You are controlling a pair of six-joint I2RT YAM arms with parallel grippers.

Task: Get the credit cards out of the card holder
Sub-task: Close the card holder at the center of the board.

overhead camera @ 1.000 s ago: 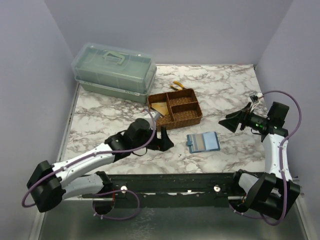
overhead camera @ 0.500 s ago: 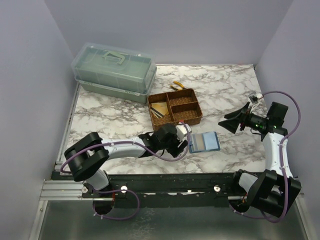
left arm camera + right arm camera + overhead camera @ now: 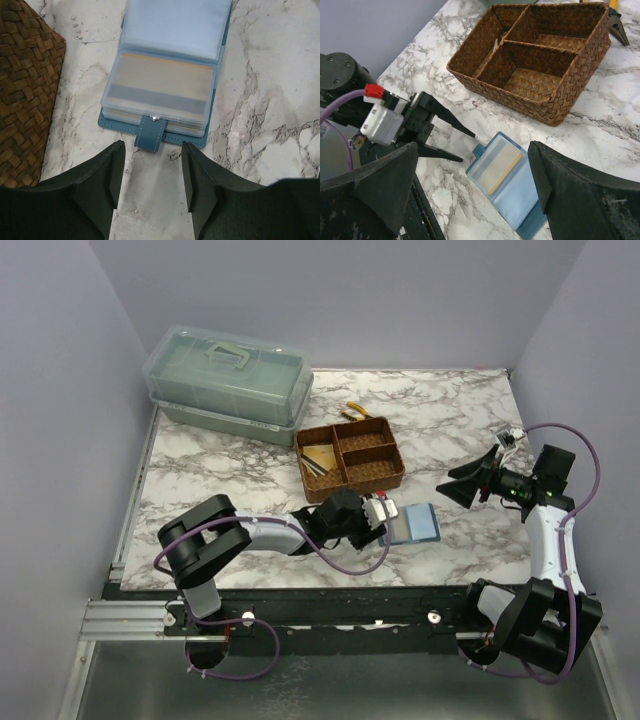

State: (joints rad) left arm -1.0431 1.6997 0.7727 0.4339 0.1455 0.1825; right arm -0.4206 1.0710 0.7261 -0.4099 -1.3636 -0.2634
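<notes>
Top view: fixed, high behind both arm bases, looking down over the whole marble surface (image 3: pixel 450 410).
Left wrist view: very close, facing steeply down onto the card holder (image 3: pixel 150 136).
Right wrist view: farther off, angled down across the surface.
Shared by all three: card holder, woven tray (image 3: pixel 535 102).

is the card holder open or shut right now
Open: the card holder lies spread flat, clear sleeves exposed, snap tab unfastened.

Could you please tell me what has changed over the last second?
The left pincer swung right, from the front of the woven tray to the card holder; it now stands open at the snap tab, gripping nothing. The right pincer, open, the card holder, tray and lidded box stayed put.
</notes>
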